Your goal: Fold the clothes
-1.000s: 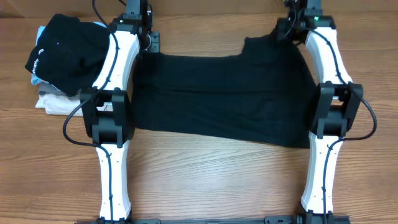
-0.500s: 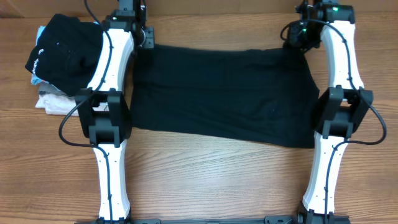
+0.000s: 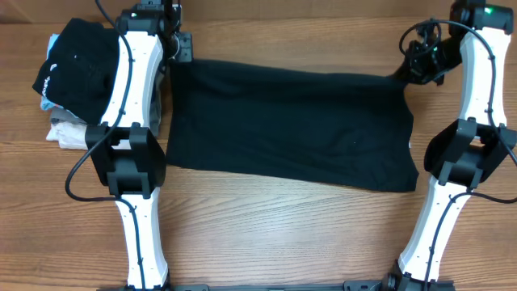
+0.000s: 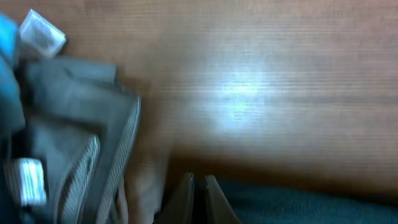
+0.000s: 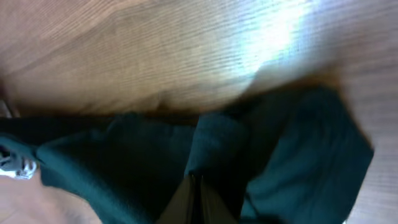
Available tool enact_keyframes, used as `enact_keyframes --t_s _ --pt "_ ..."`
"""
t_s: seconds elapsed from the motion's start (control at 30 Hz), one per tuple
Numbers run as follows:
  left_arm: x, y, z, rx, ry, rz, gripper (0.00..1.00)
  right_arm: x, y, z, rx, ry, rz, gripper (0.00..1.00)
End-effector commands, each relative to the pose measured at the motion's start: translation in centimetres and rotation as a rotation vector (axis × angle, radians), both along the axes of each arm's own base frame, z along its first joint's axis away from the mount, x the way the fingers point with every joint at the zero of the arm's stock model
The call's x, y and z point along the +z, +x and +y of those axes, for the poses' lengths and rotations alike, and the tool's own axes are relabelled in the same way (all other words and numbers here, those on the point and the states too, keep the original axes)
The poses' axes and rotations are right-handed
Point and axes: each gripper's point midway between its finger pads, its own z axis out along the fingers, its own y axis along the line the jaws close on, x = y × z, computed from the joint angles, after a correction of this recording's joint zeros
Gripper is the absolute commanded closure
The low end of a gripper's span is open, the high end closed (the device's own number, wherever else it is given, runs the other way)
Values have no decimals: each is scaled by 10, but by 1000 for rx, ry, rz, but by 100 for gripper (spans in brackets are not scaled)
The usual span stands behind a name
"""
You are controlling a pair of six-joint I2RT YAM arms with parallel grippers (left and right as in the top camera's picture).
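T-shirt (image 3: 291, 121) lies spread on the table (image 3: 283, 242), its far edge strung between your two grippers and its body trailing back toward the arm bases. Step, as judged: stretching it flat before the first fold. Next you need both corners carried evenly over the near hem. Your left gripper (image 4: 198, 196) is fully closed, pinching the shirt's corner. Your right gripper (image 5: 195, 198) is clamped on a bunched fold.

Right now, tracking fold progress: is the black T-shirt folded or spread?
Spread: the T-shirt lies flat, stretched wide across the table; layers underneath, cannot tell.
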Motion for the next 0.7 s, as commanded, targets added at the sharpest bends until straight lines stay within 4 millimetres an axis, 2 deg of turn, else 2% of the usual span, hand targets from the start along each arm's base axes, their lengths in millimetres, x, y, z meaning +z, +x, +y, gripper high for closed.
enact_keyframes --t_s 0.0,0.1,0.23,0.3,0.47,0.67 --pt "19 -15 7 7 9 25 96 26 -1 -5 -25 -25 -48 96" --pt "13 -31 3 -1 13 92 96 18 -5 -6 -59 -26 -2 96" --pt "9 -46 6 3 30 156 96 3 -14 -5 -58 -17 61 96" --pt "7 -51 9 8 30 177 96 1 -17 -9 -58 -49 73 96" --pt "6 -59 9 8 26 209 96 14 -30 -21 -56 -155 74 96" --pt "5 -62 9 7 25 224 96 24 -53 -21 -36 -241 105 96"
